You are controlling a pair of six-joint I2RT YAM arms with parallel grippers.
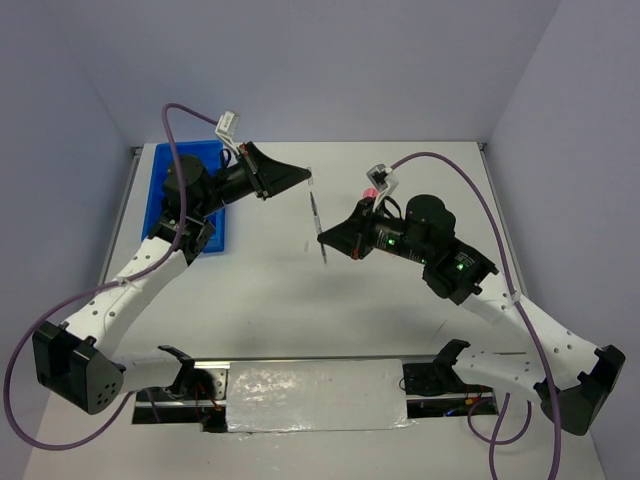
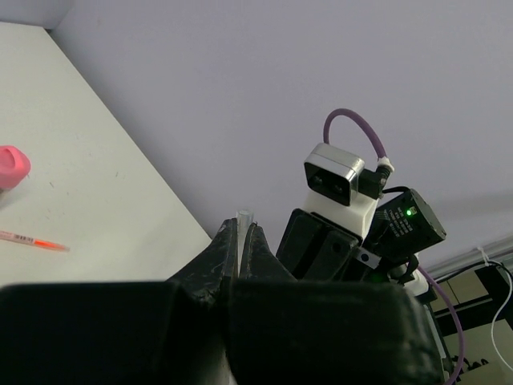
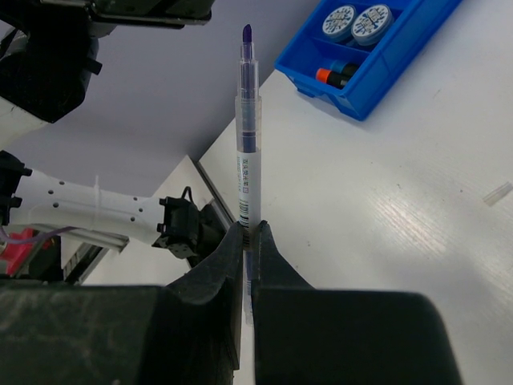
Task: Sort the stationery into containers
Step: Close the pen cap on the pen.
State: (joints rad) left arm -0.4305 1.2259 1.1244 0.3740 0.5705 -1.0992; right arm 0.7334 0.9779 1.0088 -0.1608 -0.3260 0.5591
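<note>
Here, pen (image 3: 248, 136) clamped between right gripper (image 3: 249, 234) fingers, clear cap (image 2: 244, 216) pinched by left gripper (image 2: 241, 234)

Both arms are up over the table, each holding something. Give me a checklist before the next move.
1. Right hand grip on the pen: ok, shut on its lower barrel.
2. Pen covered: not ok, the purple tip is bare.
3. Left hand grip on the small clear piece: ok, shut on it.
4. That piece is the pen's cap: cannot tell.
5. Room in the blue tray: cannot tell, as it is mostly hidden from above; two discs show inside.
6. All stationery sorted: not ok; a pink item and an orange stick lie outside the tray.
</note>
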